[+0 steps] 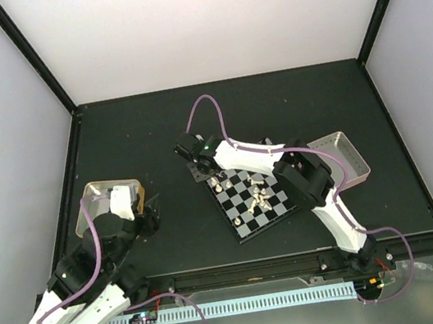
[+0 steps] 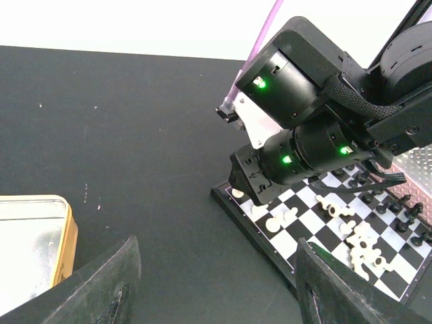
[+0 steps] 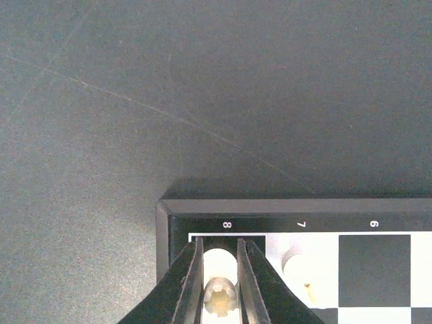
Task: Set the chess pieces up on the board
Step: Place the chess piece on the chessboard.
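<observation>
Right hand [image 3: 220,251] narrow around cream piece [image 3: 220,297] on board [image 3: 304,209] corner square, grip unclear, left hand [image 2: 216,250] wide, empty, above bench [image 2: 101,121]

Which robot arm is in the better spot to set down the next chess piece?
The right. Its gripper is over the board's corner with a white piece between its fingers. The left gripper hangs open off the board, beside the metal tray.
</observation>
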Robot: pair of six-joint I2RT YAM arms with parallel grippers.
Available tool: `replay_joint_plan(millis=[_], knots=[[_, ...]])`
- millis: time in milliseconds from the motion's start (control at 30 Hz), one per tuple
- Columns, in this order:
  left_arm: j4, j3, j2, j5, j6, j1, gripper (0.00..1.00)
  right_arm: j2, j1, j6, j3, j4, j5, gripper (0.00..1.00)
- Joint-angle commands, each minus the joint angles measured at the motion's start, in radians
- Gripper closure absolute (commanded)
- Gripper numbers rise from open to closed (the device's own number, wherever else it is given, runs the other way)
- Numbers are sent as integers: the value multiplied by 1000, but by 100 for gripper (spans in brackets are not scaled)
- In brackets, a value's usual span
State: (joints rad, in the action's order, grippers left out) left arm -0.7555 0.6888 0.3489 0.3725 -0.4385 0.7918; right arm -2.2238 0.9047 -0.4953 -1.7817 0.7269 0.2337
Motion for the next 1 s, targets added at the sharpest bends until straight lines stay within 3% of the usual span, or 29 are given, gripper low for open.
replay_joint_plan(millis=[0,267,600,767,967], knots=[[-12,2,12,18,-7,-5,36,-13,3,1,-19,28,14,83],[-12,1,18,18,-6,-5,36,-1,3,-5,-22,47,3,74],[-13,1,24,16,-7,-6,36,99,3,-17,-11,35,13,72],[-13,1,24,18,-8,-5,36,229,1,-39,92,-31,28,68],[-12,1,24,12,-7,-4,35,439,-29,-90,350,-112,59,65]])
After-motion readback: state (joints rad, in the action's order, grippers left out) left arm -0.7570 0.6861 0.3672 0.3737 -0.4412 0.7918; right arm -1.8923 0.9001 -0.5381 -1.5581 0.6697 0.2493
